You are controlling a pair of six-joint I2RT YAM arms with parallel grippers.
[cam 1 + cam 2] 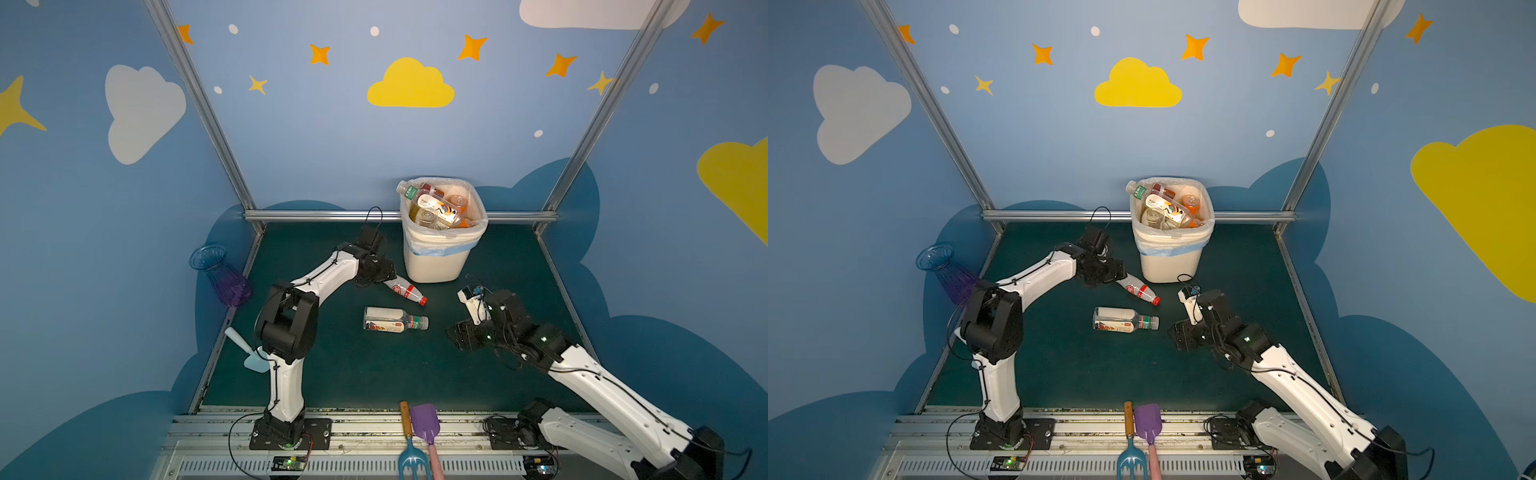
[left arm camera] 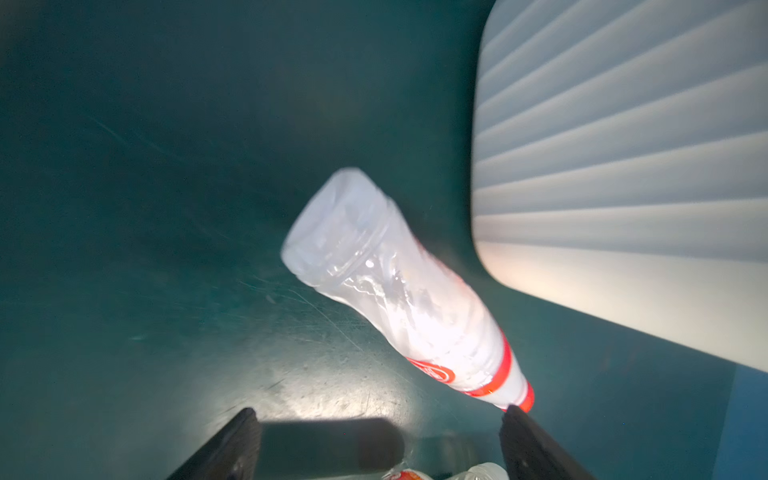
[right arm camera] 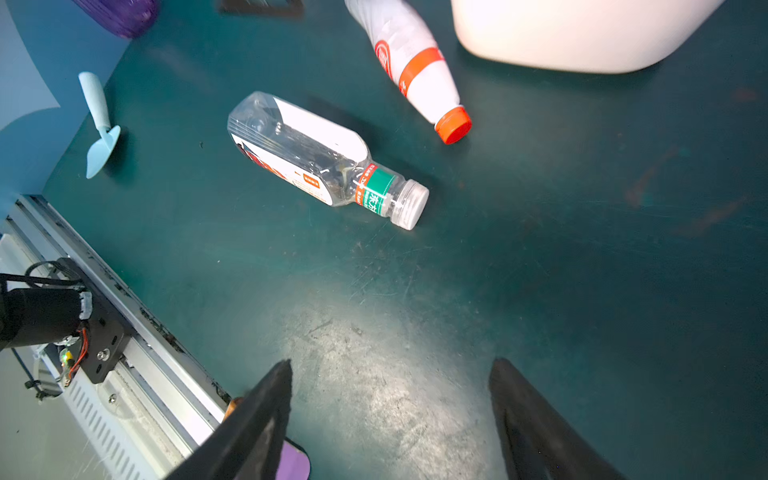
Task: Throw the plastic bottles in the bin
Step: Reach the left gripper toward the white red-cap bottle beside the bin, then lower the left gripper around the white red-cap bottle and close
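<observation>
Jaws spread and empty, the left gripper [image 2: 380, 411] faces the red-banded bottle [image 2: 399, 299] lying just beside the bin [image 2: 623, 166], while the right gripper [image 3: 392, 362], likewise spread, faces the clear bottle [image 3: 307, 153] across bare mat [image 3: 415, 311], blue trowel [image 3: 99, 124] beyond.

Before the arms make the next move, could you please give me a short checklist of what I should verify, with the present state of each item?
1. Left end effector open: ok, its fingers stand apart with nothing between them.
2. Red-capped bottle gripped: not ok, it lies beside the bin, not between the fingers.
3. Right end effector open and empty: ok.
4. Clear bottle free to pick: ok, it lies on its side, apart from the red-capped one.
5. Room in the bin: cannot tell, the bottles inside reach near the rim and one sticks out over it.
</observation>
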